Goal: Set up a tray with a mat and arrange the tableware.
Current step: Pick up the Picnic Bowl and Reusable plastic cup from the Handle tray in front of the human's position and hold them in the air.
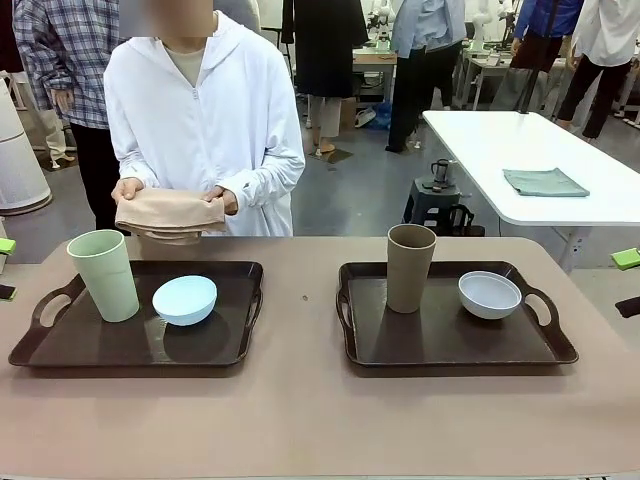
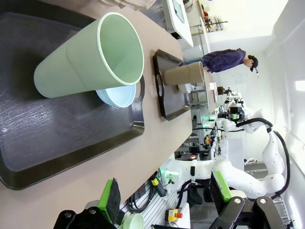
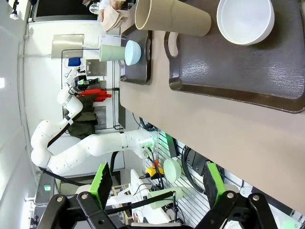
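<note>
Nearest the lens, left wrist view: left gripper [image 2: 167, 198], green pads spread wide, gripping nothing, off the table [image 2: 157, 143] at its near edge. Same story in right wrist view: right gripper [image 3: 157, 186] released, empty, also off the table's near edge.

On the table toward robot's left: left tray [image 1: 90, 345] carrying pale green cup [image 1: 105, 275], upright, with light blue bowl [image 1: 185, 300] just beside it. On the table toward robot's right: right tray [image 1: 450, 345] with brown cup [image 1: 410, 267] upright and white bowl [image 1: 489, 295] near it, not touching.

Front view adds the table's far edge: person [image 1: 200, 110] standing there, one hand [image 1: 127, 188] and other hand [image 1: 225, 197] holding folded beige mat [image 1: 170, 213], on neither tray.

Left wrist view looks into the pale green cup, bare inside, and half hides the light blue bowl behind it. Right wrist view looks straight into the white bowl, bare too. Each wrist view catches the opposite white arm off the table's near edge.
</note>
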